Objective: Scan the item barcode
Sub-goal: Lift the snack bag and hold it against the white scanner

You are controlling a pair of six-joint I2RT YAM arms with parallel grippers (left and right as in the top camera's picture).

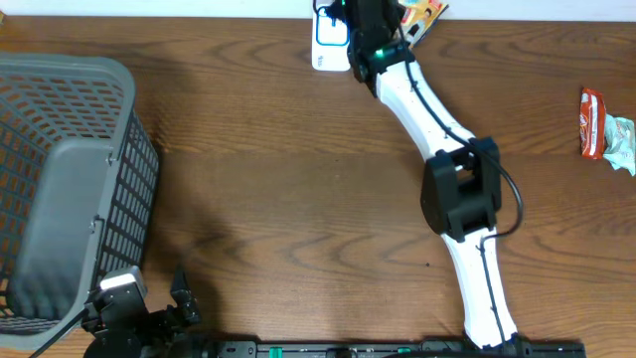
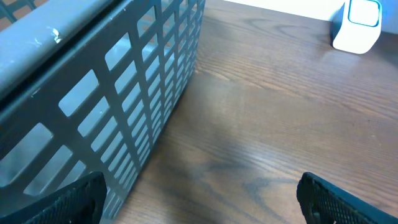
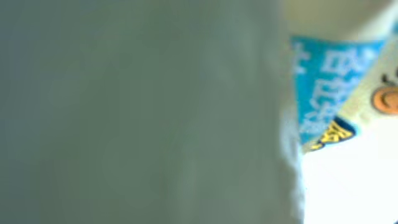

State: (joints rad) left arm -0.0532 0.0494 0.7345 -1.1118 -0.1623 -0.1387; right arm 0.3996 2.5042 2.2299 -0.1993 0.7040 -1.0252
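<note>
A white barcode scanner [image 1: 328, 45] [image 2: 356, 25] stands at the table's far edge. My right arm reaches up to it, and my right gripper [image 1: 383, 14] is beside it, shut on an orange and yellow snack packet [image 1: 424, 12] that sticks out to the right. In the right wrist view a blurred grey surface fills most of the frame, with the packet's blue and yellow print [image 3: 329, 87] at the right; the fingers themselves are hidden. My left gripper [image 1: 164, 313] [image 2: 202, 205] rests open at the near left, nothing between its fingers [image 2: 62, 202].
A grey plastic basket [image 1: 70, 179] [image 2: 124, 93] takes up the left side, right next to the left gripper. A red and white packet [image 1: 601, 124] lies at the right edge of the wooden table [image 1: 298, 179].
</note>
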